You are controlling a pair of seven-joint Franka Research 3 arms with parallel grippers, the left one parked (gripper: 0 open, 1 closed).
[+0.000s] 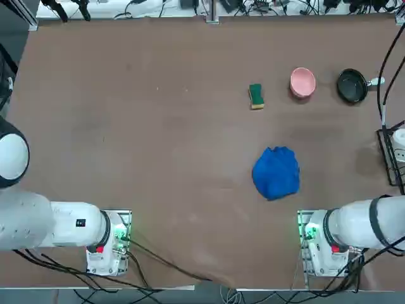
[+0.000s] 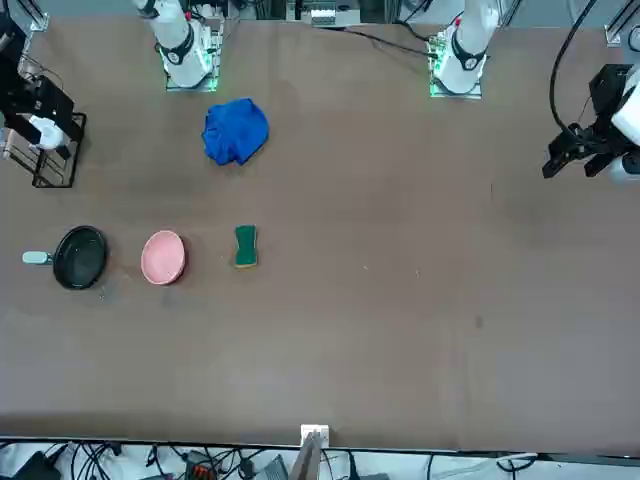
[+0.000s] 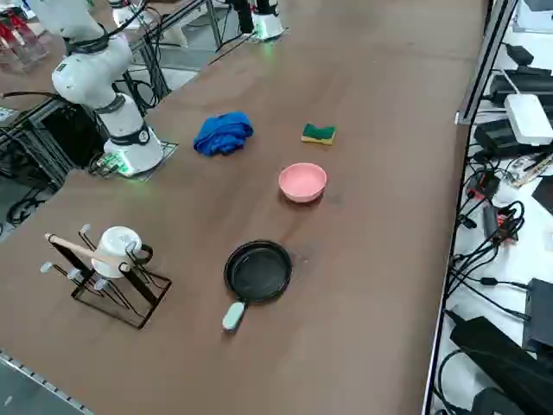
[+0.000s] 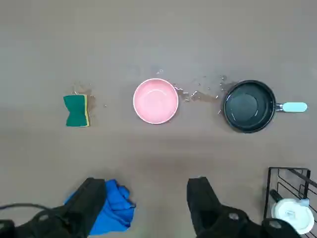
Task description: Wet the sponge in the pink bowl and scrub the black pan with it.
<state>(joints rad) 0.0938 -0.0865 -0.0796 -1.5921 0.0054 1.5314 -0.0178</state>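
Sponge [image 4: 77, 110] lies beside the bowl [image 4: 155, 101], opposite the pan [image 4: 249, 106]; my right gripper [image 4: 146, 186] hangs spread and empty high above the table. Likely fetching comes first: I should reach down over the sponge.

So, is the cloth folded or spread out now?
Neither: the cloth lies bunched in a loose heap, with wrinkles and uneven edges, no flat layers.
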